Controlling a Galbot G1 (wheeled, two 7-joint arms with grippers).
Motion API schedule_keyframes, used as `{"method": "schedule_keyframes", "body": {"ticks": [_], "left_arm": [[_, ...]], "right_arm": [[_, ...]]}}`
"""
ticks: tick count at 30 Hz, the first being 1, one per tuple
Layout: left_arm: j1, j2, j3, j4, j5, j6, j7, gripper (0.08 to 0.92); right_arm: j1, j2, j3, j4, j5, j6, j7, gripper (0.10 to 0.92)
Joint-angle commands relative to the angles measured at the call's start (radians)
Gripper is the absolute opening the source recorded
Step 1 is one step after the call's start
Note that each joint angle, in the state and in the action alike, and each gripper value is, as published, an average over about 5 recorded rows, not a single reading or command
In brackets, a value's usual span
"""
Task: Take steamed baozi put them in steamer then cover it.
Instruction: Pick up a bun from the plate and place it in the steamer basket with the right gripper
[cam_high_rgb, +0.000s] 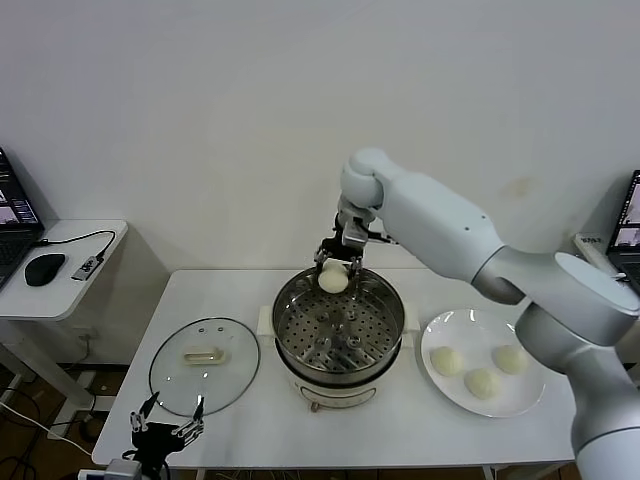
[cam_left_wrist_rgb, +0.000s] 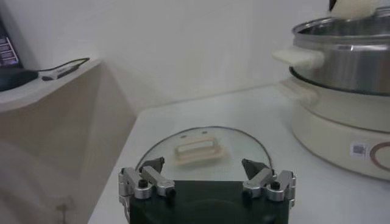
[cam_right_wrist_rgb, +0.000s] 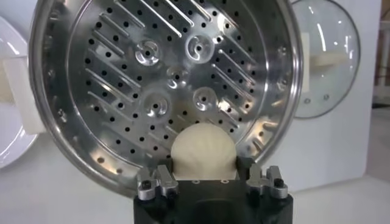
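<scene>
My right gripper (cam_high_rgb: 335, 268) is shut on one cream-white baozi (cam_high_rgb: 333, 280) and holds it over the far rim of the steamer (cam_high_rgb: 385, 345). In the right wrist view the baozi (cam_right_wrist_rgb: 202, 152) sits between the fingers above the bare perforated tray (cam_right_wrist_rgb: 122, 79). Three more baozi (cam_high_rgb: 446, 360) lie on the white plate (cam_high_rgb: 445, 325) to the right of the steamer. My left gripper (cam_high_rgb: 170, 420) is open and empty at the table's front left, just before the glass lid (cam_high_rgb: 175, 375); in its wrist view the lid (cam_left_wrist_rgb: 244, 143) lies flat ahead of the gripper (cam_left_wrist_rgb: 204, 167).
The steamer's cream base (cam_left_wrist_rgb: 332, 131) stands mid-table. A side desk (cam_high_rgb: 25, 300) with a mouse (cam_high_rgb: 44, 268), cable and laptop stands at the left. A white wall is behind the table.
</scene>
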Motion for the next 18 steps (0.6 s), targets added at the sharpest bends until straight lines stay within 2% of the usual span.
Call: {"method": "schedule_keyframes", "body": {"ticks": [1, 18], "left_arm": [[-0.002, 0.001, 0.002, 0.005, -0.003, 0.001, 0.001, 0.823], [-0.006, -0.007, 0.011, 0.024, 0.009, 0.0, 0.0, 0.823]], "right_arm": [[-0.042, 0.003, 0.016, -0.005, -0.067, 0.01, 0.003, 0.628], [-0.087, 0.027, 0.035, -0.044, -0.124, 0.01, 0.086, 0.631]]}}
